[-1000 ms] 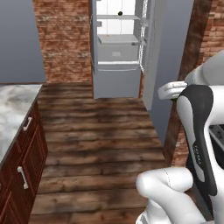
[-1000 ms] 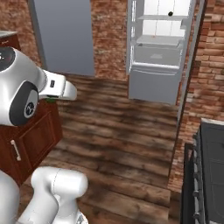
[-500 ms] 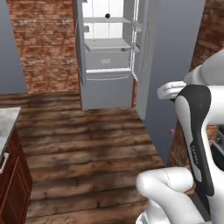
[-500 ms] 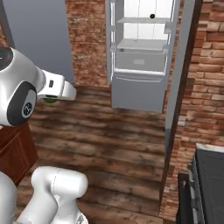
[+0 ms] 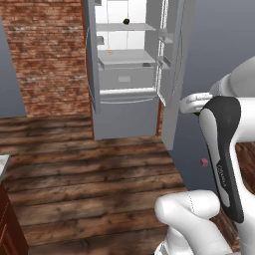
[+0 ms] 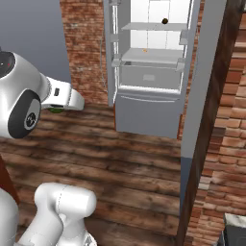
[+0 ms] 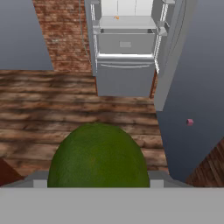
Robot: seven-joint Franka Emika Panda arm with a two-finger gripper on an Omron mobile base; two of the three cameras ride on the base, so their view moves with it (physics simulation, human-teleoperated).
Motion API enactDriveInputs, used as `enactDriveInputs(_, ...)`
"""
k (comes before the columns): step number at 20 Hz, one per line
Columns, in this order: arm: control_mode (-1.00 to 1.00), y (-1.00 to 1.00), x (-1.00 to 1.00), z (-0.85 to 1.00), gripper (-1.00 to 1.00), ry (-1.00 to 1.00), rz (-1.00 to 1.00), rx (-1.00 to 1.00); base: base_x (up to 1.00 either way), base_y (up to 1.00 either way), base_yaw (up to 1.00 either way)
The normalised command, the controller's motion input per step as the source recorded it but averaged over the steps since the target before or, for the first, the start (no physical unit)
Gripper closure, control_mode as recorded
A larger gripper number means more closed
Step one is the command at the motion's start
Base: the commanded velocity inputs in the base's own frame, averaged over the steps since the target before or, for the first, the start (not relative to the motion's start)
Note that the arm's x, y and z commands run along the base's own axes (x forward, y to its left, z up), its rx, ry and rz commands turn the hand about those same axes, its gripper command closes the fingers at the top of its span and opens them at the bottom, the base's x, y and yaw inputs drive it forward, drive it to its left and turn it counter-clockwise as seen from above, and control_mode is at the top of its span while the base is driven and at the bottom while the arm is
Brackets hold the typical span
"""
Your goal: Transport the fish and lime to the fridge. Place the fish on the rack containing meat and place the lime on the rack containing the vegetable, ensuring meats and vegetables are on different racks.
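We see the gripper (image 7: 98, 186) clasping the lime (image 7: 99, 156) above a dark plank floor (image 5: 89, 174). Ahead, between brick walls (image 5: 47, 55), stands one fridge (image 6: 151, 72), doors open, with one dark round item (image 5: 126, 21) on its upper shelf (image 5: 129, 27) and one small orange item (image 6: 144, 50) on the shelf below (image 6: 149, 56).

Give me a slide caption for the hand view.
Claw carrying the lime toward the open fridge across a wooden floor.
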Motion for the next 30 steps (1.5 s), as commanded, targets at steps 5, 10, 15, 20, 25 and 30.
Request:
enactDriveInputs(5, 1.0, 0.0, 0.0, 0.0, 1.0, 0.0, 0.0, 0.0, 1.0, 0.01, -0.06)
enactDriveInputs(10, 1.0, 0.0, 0.0, 0.0, 1.0, 0.0, 0.0, 0.0, 1.0, 0.01, -0.12)
enactDriveInputs(15, 1.0, 0.0, 0.0, 0.0, 1.0, 0.0, 0.0, 0.0, 1.0, 0.0, -0.13)
enactDriveInputs(20, 1.0, 0.0, 0.0, 0.0, 1.0, 0.0, 0.0, 0.0, 1.0, 0.0, -0.1)
enactDriveInputs(25, 1.0, 0.0, 0.0, 0.0, 1.0, 0.0, 0.0, 0.0, 1.0, 0.0, -0.07)
enactDriveInputs(30, 1.0, 0.0, 0.0, 0.0, 1.0, 0.0, 0.0, 0.0, 1.0, 0.0, -0.02)
